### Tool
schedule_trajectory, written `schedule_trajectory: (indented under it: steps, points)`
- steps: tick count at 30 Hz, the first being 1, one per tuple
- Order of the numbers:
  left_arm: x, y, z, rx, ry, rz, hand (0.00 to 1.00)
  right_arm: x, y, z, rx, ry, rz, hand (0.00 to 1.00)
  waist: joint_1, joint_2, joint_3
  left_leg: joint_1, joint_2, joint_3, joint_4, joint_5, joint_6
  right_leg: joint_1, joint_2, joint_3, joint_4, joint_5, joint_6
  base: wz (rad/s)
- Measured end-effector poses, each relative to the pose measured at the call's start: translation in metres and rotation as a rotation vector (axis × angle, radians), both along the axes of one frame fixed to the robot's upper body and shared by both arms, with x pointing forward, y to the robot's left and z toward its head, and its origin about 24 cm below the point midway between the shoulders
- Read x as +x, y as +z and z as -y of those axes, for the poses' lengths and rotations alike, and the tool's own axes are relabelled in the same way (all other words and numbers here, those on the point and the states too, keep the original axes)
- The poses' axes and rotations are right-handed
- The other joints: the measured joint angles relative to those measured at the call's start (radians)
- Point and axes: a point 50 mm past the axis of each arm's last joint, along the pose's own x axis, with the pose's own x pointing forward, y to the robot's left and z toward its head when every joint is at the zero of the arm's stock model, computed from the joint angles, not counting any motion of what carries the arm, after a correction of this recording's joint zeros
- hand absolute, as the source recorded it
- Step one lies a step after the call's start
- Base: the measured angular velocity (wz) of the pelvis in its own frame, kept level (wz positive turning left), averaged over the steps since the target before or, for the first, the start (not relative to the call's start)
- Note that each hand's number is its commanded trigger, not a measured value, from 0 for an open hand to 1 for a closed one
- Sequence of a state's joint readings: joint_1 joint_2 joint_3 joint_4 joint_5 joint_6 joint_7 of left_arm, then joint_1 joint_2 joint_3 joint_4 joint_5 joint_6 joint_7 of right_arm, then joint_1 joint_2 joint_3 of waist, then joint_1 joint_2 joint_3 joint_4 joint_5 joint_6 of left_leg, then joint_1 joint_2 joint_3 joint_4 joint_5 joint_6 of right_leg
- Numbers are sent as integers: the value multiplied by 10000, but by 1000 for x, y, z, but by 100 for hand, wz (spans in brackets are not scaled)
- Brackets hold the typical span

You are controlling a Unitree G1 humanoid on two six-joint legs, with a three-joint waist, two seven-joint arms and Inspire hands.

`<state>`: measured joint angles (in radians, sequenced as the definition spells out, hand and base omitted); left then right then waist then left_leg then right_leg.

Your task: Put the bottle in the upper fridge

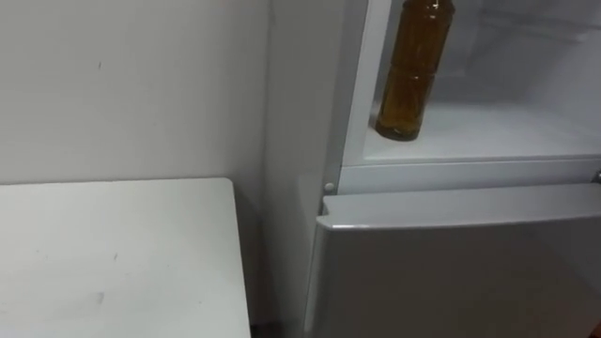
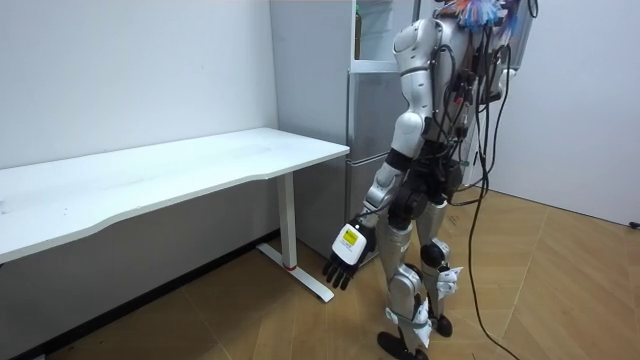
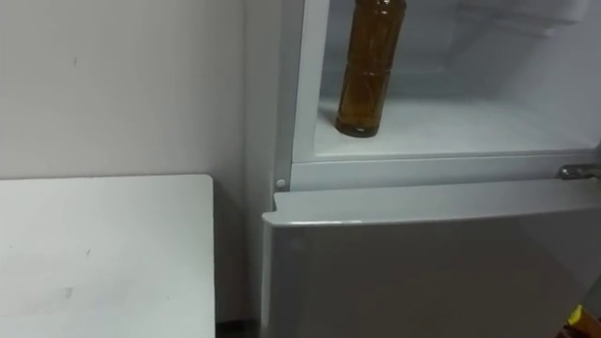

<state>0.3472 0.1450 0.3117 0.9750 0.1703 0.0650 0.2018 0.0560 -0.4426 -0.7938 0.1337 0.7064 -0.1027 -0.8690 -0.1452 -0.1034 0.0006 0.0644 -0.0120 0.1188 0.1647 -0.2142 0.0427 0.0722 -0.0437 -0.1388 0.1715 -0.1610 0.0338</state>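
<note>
- My left hand (image 2: pixel 345 262) hangs at my side in the room view, fingers loosely spread, holding and touching nothing.
- My right hand (image 3: pixel 590 325) is a sliver at the lower right corner; I cannot tell its state.
- The amber bottle (image 1: pixel 413 70) stands upright on the upper fridge compartment's white shelf (image 1: pixel 507 131), near the front left corner. Its long axis is vertical and its neck points up.
- I stand facing the fridge (image 2: pixel 370 110), just beside the white table (image 1: pixel 113 253).
</note>
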Motion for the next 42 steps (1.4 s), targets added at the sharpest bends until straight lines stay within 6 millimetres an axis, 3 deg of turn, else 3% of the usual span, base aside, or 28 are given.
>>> schedule_trajectory:
  steps: [19, 25, 42]
  points:
    - [-4, -2, 2, -97, 133, -284, 0, 33, 5, -30, -535, 1324, -1398, 0, 198, -62, 35, 4, -32, 164, 5, 19, 15, -83, -49, 0, 34, -61, -6, -2]
    - [-6, -3, 4, -114, 90, -243, 0, 37, 9, -37, -1938, 1182, -2731, 0, 366, -135, 78, 14, -76, 154, 11, 23, 19, -158, -92, 3, 190, -168, 10, 0]
    - [-7, -3, 7, -59, -81, -188, 0, 62, 21, -70, -4294, 2687, -5165, 0, 43, -149, 87, 173, -103, 154, 2, 38, 3, -304, -165, 25, 725, -459, -32, 0]
